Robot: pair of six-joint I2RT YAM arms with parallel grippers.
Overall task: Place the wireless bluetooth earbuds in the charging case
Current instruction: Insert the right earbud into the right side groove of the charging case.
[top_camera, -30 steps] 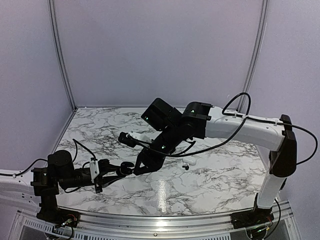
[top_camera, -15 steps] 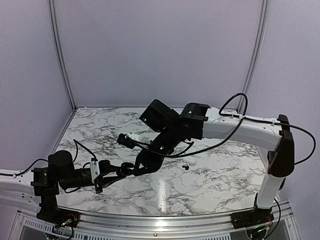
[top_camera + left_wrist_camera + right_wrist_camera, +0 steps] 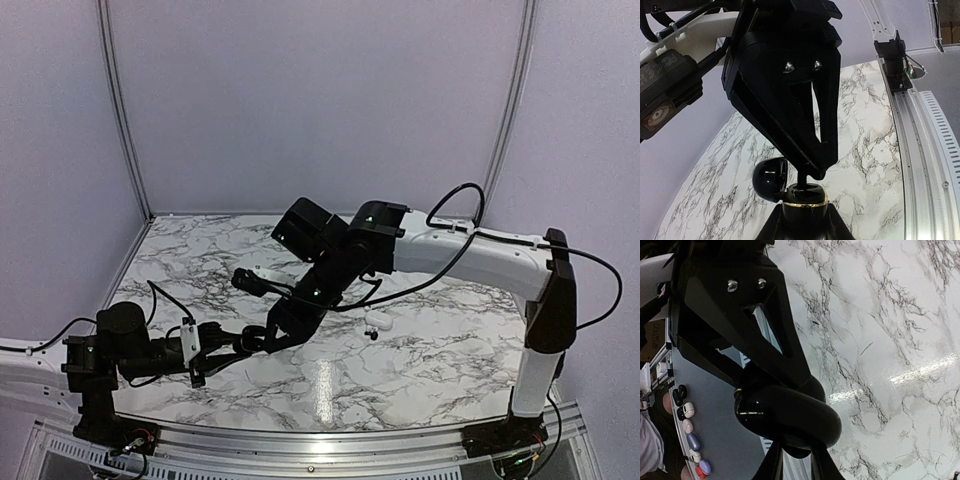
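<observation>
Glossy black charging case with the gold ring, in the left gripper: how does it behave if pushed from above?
The glossy black charging case looks hard and slick, judging by its sharp highlights, so it may slip in the left gripper. Its round lid stands open to one side, probably the weak part. Rounded shell: likely rolls if dropped.

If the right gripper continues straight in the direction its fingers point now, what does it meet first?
The open charging case, held by the left gripper just beyond the right gripper, which seems to pinch an earbud. Whether they already touch is unclear.
</observation>
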